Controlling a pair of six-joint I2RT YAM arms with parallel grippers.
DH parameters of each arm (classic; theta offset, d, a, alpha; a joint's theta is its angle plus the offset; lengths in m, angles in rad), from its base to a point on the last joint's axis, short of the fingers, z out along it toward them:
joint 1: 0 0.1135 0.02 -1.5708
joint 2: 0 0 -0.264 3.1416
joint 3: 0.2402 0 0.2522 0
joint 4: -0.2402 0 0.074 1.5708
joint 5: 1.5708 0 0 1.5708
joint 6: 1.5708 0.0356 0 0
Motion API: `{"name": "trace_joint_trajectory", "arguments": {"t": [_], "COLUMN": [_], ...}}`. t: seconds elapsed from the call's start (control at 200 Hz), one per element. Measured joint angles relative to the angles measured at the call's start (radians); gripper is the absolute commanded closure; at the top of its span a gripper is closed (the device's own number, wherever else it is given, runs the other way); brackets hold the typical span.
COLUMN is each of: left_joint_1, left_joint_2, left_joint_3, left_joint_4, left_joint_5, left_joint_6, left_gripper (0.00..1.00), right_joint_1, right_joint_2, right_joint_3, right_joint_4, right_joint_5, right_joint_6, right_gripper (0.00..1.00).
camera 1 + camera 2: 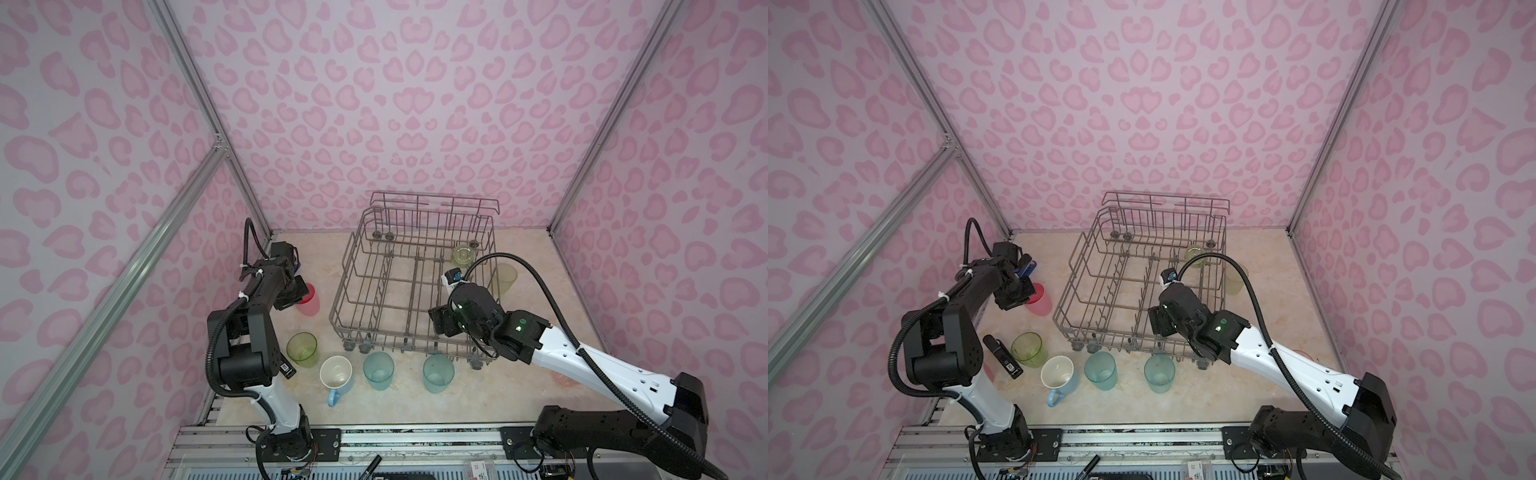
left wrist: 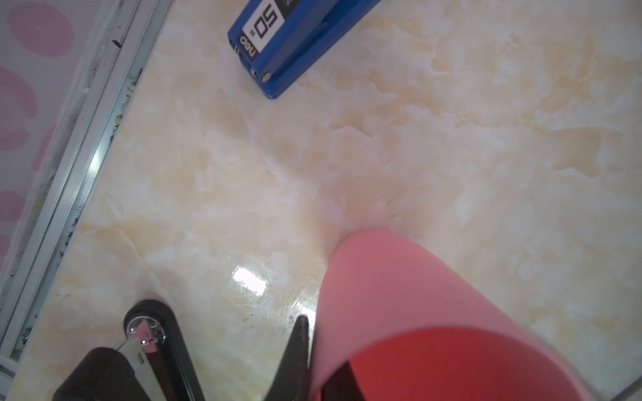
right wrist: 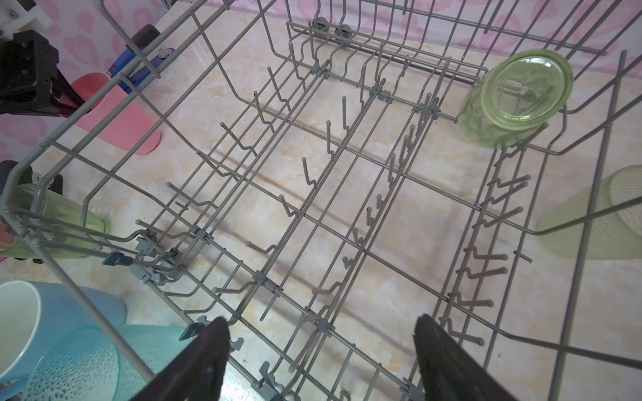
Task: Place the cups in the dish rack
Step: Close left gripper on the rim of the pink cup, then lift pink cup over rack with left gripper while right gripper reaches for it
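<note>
Mug (image 1: 336,371) and most tumblers (image 1: 378,370) wait outside the dish rack (image 1: 343,278), one green cup (image 1: 463,255) inside; left hand (image 2: 318,350) grips the pink tumbler (image 2: 399,295), right hand (image 3: 321,361) wide, empty.

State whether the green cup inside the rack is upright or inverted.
Inverted, slightly tilted: the green cup shows its closed base uppermost in the rack.

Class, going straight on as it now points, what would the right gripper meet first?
Probably the upright tines and wire floor of the dish rack; depth is unclear. The inverted green cup lies off that line.
</note>
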Motion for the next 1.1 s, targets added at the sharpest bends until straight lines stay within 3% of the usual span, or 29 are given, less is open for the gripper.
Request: {"name": "trace_joint_trajectory", "arguments": {"t": [0.325,0.63,0.885,1.1], "left_joint_1": [0.000,0.002,0.003,-0.015], "left_joint_2": [-0.108,-0.236,-0.354,-0.456], "left_joint_3": [0.009,0.165,0.160,-0.003], "left_joint_4": [-0.002,-0.007,0.073,0.269], "left_joint_5": [-0.005,0.084,0.326,0.572], "left_joint_6": [-0.002,-0.049,-0.146,-0.308], "left_gripper": [0.97,0.97,0.97,0.96], "right_joint_1": [-0.001,-0.001,-0.006,-0.076], "right_joint_2": [0.031,0.056,0.061,0.064], "right_joint_3": [0.039,0.071,0.099,0.119], "right_joint_4": [0.006,0.022,0.069,0.154], "right_joint_5": [0.000,-0.027,-0.054,-0.144], "right_joint_6": [0.008,0.069,0.150,0.264], "right_gripper": [0.17,0.14,0.06,0.03]}}
